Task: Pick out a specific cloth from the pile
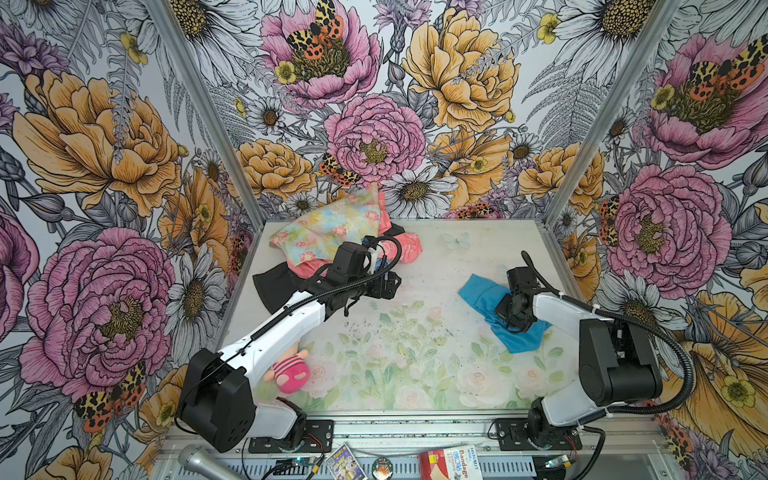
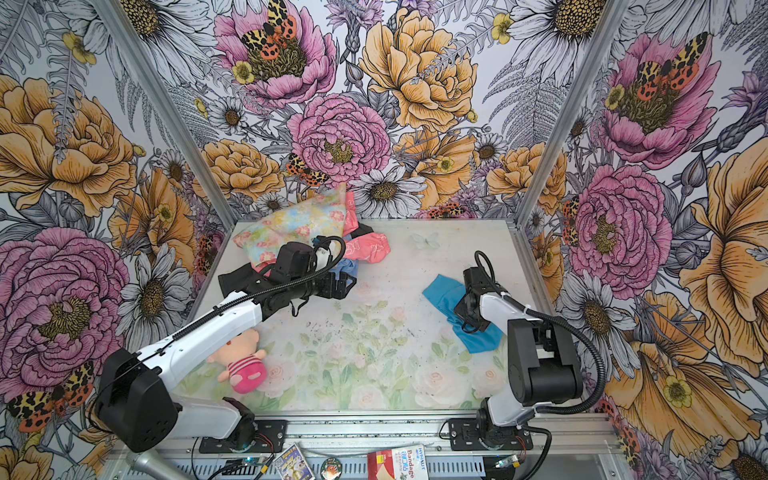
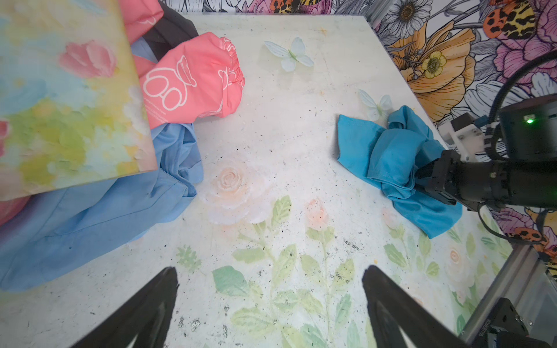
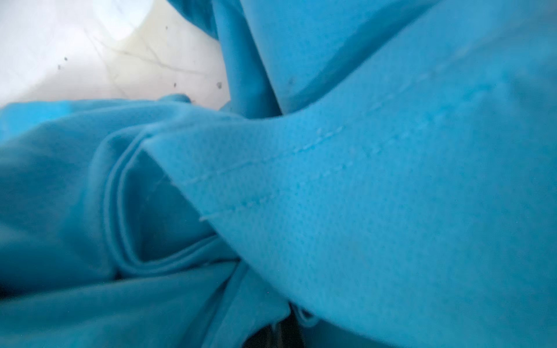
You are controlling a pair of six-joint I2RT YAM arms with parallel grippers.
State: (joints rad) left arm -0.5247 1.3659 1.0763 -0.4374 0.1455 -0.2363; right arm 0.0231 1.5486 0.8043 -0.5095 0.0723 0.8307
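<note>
The pale, flower-printed surface (image 1: 419, 266) is seen in both top views, enclosed by floral walls. The pile (image 1: 332, 237) is heaped at its far left corner: a pastel floral cloth (image 3: 60, 99) is laid on top, and a coral-pink cloth (image 3: 193, 81) with white print, a sky-blue cloth (image 3: 90, 211) and a black cloth (image 1: 274, 284) are spread beneath it. The cloth (image 1: 480, 293), plain turquoise-blue, is found well apart from the pile, crumpled on the right side of the surface. The right hand (image 3: 419, 177) is clenched on a bunched fold of the cloth, and the right wrist view is filled by its fabric. The left hand (image 3: 269, 301) is held released, its fingers (image 3: 144, 310) spread wide above bare surface just beside the sky-blue cloth. A small plush toy (image 1: 289, 370) is seen lying near the left arm's base.
</note>
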